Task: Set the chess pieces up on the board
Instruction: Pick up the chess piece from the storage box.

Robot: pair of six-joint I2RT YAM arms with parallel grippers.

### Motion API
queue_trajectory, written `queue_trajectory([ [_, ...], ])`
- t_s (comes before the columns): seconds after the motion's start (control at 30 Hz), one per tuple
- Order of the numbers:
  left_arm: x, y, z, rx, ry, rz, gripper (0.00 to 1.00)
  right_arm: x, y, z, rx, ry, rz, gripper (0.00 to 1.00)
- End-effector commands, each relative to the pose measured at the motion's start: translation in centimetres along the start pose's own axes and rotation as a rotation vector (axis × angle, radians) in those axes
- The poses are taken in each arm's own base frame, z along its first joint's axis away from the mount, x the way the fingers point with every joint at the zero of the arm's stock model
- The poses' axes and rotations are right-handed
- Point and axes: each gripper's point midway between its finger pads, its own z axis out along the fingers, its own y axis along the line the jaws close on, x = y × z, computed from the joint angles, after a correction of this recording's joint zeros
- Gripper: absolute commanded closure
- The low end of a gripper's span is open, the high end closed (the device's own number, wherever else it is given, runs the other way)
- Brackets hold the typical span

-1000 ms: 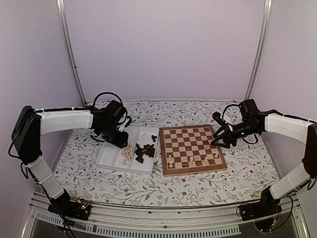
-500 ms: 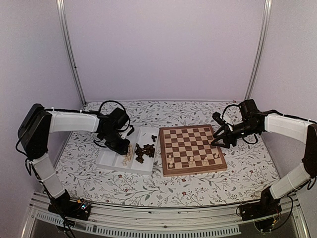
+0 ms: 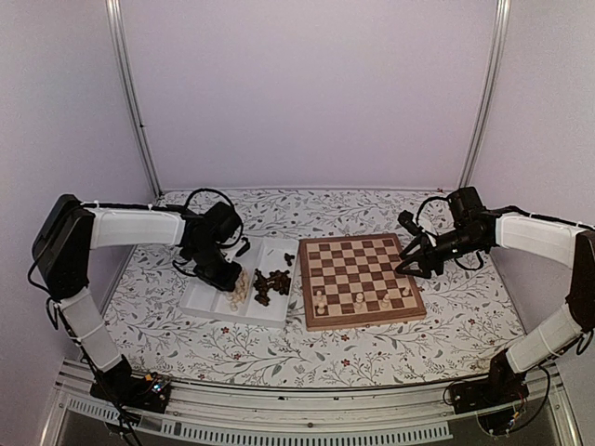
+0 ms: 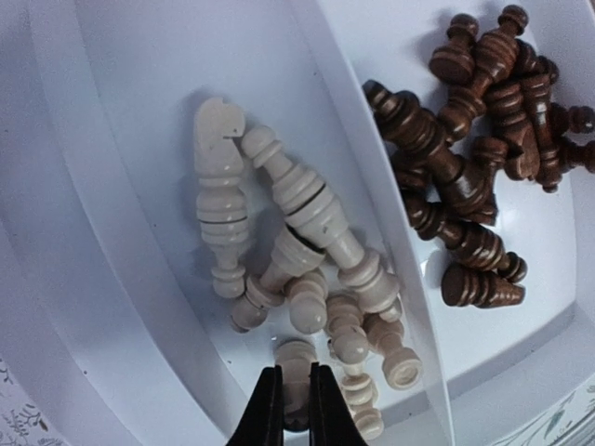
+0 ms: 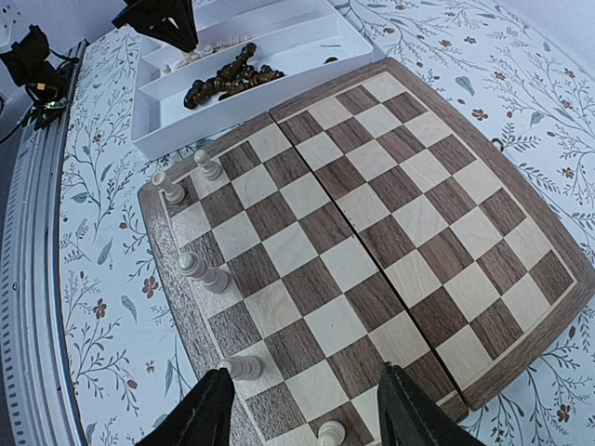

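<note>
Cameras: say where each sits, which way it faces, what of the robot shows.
Top external: high behind the bases, facing down onto the checkered wooden chessboard and white plastic three-compartment tray; left arm, right arm show.
Left wrist: over the tray, facing down; its jaws grip one cream chess piece.
Right wrist: over the chessboard's right edge, facing left across it; open jaws show.
Both wrist views share the tray.

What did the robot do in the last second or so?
The left gripper came down into the white tray, over its cream heap, and closed on one cream chess piece. The right gripper stayed open, hovering at the board. The standing cream pieces on it did not move.
</note>
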Motion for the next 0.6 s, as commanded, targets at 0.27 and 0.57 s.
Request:
queue_trajectory([
  [0.27,-3.7,-3.5,-8.2,0.15,-0.175,0.005,0.96,-1.0,0.0,-0.4,-0.009,-0.023,-0.012,0.45],
  [0.57,-6.9,-15.6,-10.0,0.275,-0.247,0.271,0.96,-1.1,0.0,-0.4,-0.004,-0.024,-0.016,0.45],
])
